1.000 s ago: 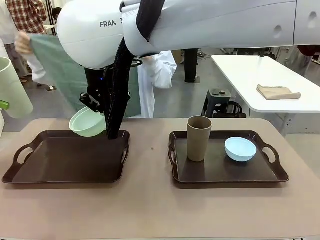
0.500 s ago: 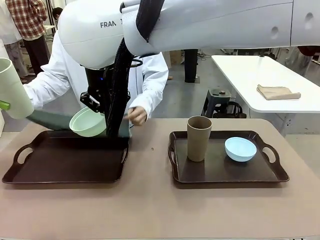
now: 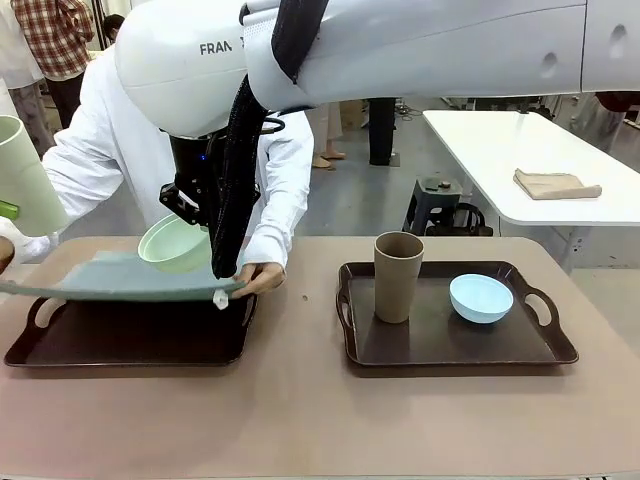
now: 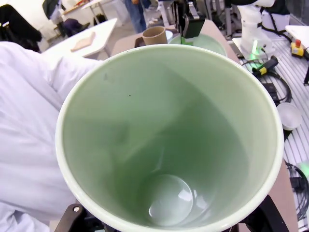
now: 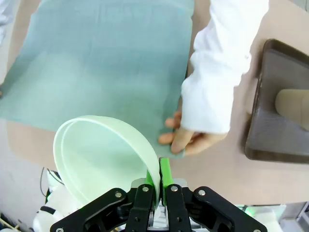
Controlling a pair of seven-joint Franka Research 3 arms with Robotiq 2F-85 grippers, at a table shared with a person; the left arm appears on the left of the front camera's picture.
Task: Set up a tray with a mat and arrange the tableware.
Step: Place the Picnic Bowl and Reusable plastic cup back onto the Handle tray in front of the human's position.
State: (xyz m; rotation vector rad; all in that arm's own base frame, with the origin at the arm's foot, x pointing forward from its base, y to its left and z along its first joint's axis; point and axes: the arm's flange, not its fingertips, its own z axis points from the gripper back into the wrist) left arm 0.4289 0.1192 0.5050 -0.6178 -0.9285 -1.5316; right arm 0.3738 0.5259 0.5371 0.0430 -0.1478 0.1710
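Glossy white right arm (image 3: 420, 45), black cable sleeve (image 3: 236, 170), black right pincer (image 5: 160, 169) with green pads (image 5: 165, 172).

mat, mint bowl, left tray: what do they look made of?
The mat: cloth, likely woven. A faint weave texture shows, and it bows limply from the person's hand. Matte.
The mint bowl: probably plastic. Thin even rim, slightly translucent wall, dull sheen.
The left tray: looks like moulded plastic, dark brown, satin finish. Cut-out handles, soft reflections. Could be lacquered wood.

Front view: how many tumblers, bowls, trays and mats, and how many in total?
Tumblers: 2, pale green tumbler and brown tumbler.
Bowls: 2, mint green bowl and light blue bowl.
Trays: 2, left tray and right tray.
Mats: 1, green mat.
Total: 7.
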